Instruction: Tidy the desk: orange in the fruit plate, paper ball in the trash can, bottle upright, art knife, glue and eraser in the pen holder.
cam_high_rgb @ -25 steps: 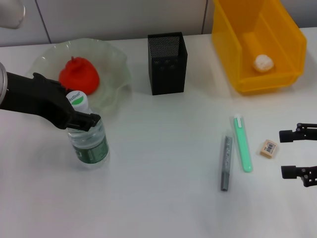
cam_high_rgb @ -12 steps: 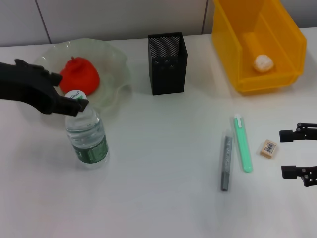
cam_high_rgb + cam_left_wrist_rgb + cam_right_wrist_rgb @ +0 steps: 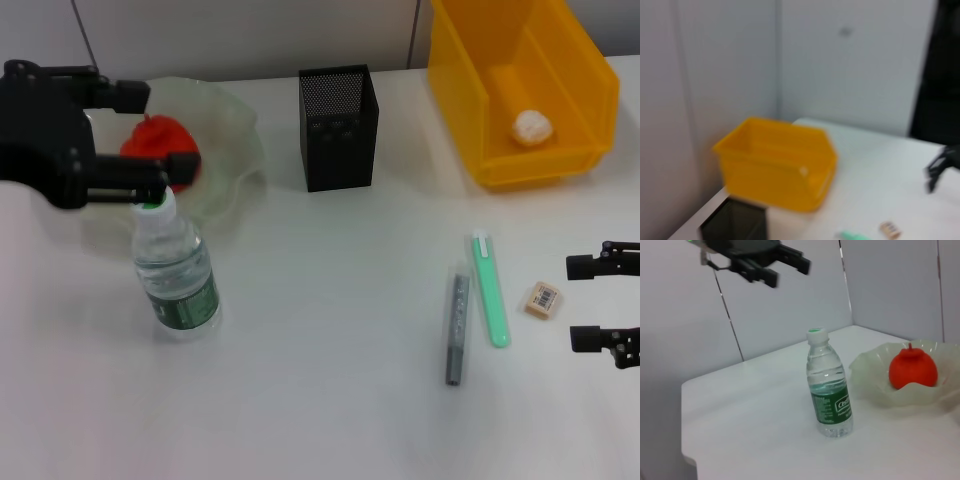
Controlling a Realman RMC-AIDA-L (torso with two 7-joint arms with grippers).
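From the head view, you have the orange (image 3: pixel 158 150) in the fruit plate (image 3: pixel 232 130), the paper ball (image 3: pixel 532 127) in the trash can (image 3: pixel 470 90) and the bottle (image 3: pixel 176 270) upright; the left gripper (image 3: pixel 125 138) hangs above its cap, jaws wide and empty. The eraser (image 3: pixel 541 298), green knife (image 3: pixel 489 290) and grey glue stick (image 3: pixel 456 327) lie outside the pen holder (image 3: pixel 338 128), beside the open right gripper (image 3: pixel 600 304). Left wrist: trash can (image 3: pixel 777 162), eraser (image 3: pixel 890 229). Right wrist: bottle (image 3: pixel 830 385) stands free.

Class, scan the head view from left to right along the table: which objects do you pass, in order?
Bottle → pen holder → grey pen-like tool → green pen-like tool → eraser. The trash can overlaps these last few, so it is left out.
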